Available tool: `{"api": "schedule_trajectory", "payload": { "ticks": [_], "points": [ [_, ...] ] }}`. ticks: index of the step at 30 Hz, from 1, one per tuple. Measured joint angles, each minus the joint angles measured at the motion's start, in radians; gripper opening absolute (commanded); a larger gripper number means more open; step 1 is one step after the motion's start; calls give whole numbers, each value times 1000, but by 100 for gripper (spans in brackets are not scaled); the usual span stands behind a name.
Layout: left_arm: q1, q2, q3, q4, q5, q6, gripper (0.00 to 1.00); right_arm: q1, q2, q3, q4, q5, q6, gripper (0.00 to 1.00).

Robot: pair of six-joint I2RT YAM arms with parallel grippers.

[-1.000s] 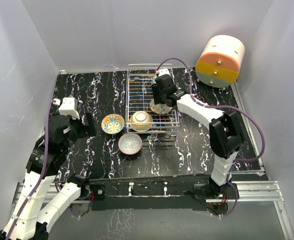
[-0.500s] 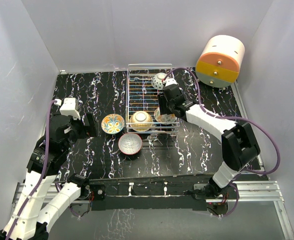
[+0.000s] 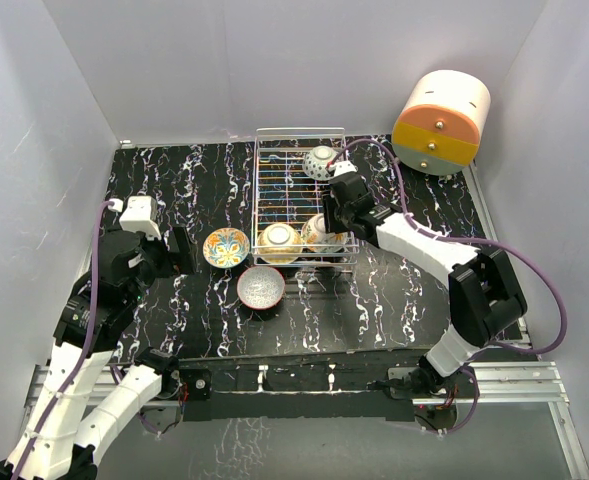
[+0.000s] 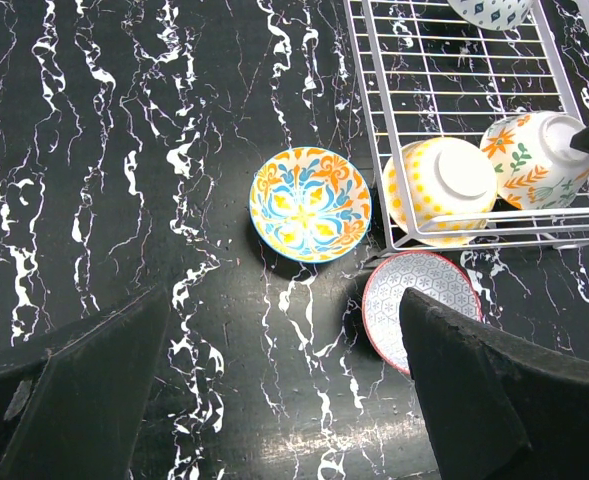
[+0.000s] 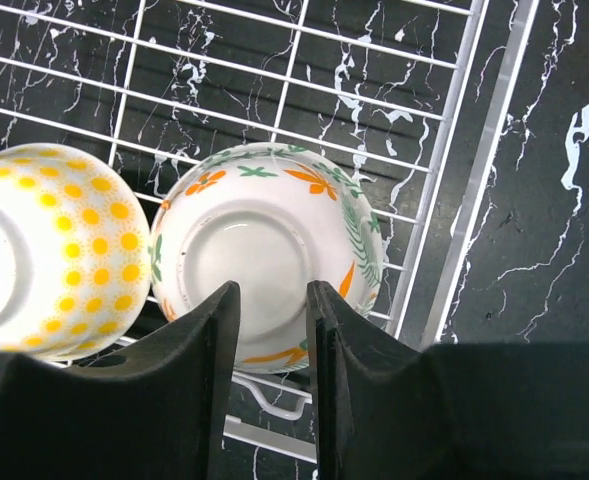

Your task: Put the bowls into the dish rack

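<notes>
The white ceramic bowl with orange flowers and green leaves [image 5: 259, 235] lies base-up in the near right corner of the silver wire dish rack [image 5: 461, 200], against a yellow-dotted bowl [image 5: 64, 230]. The right end effector [image 5: 271, 292] hovers over it, narrowly parted and empty; the left end effector [image 4: 284, 297] gapes wide.

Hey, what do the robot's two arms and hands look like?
Both the left arm and right arm have white links with black joints, each trailing a purple cable. The left hand and right hand are matte black with two fingers.
</notes>
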Motion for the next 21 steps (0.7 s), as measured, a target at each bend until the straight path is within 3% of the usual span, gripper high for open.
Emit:
{"api": "schedule_trajectory", "payload": {
  "ticks": [6,10,13,21],
  "points": [
    [0,-4,-2,0,0,0,97,-1,-16,-23,4,-26,5,35],
    [0,-5,-2,0,0,-3,97,0,-27,-31,0,-29,8,54],
    [0,-5,-2,0,0,-5,97,1,-34,-30,-5,-30,5,61],
    [0,-5,-9,0,0,-7,97,8,-47,18,-41,-22,-8,63]
  ]
}}
